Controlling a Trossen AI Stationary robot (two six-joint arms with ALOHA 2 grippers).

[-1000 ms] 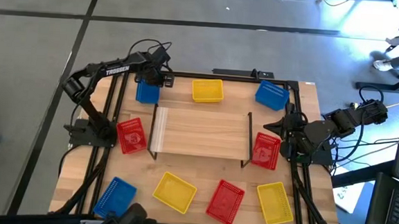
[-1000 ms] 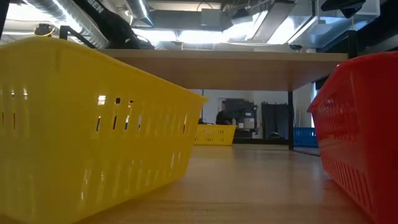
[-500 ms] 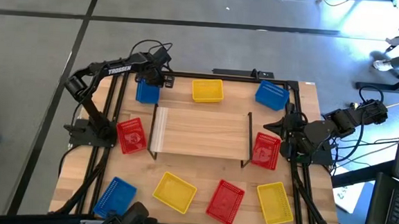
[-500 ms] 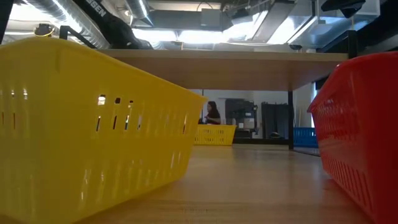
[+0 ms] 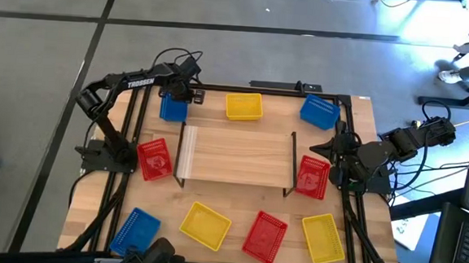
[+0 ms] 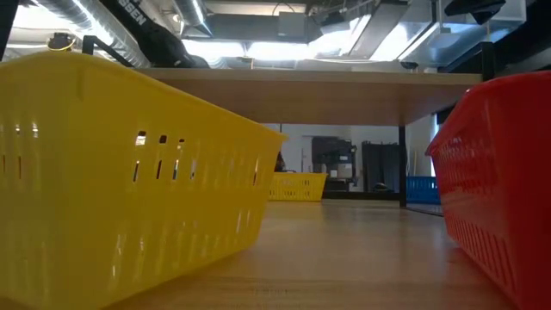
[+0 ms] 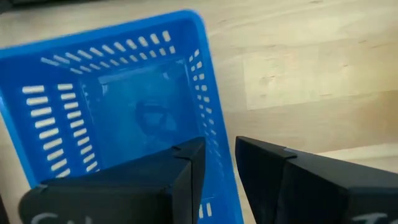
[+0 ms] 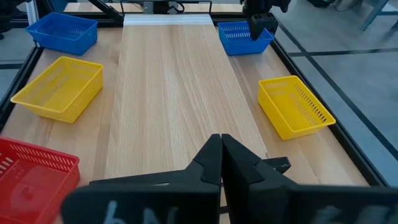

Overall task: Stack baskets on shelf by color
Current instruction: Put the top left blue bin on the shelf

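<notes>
a person (image 6: pixel 280 162) at the centre of the low view, beyond the far yellow basket (image 6: pixel 298 186), is now mostly hidden behind the near yellow basket (image 6: pixel 112 172), seemingly having moved left.

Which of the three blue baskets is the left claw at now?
The blue basket at the table's far left corner: the left claw is open at its rim. The other two blue baskets lie untouched.
</notes>
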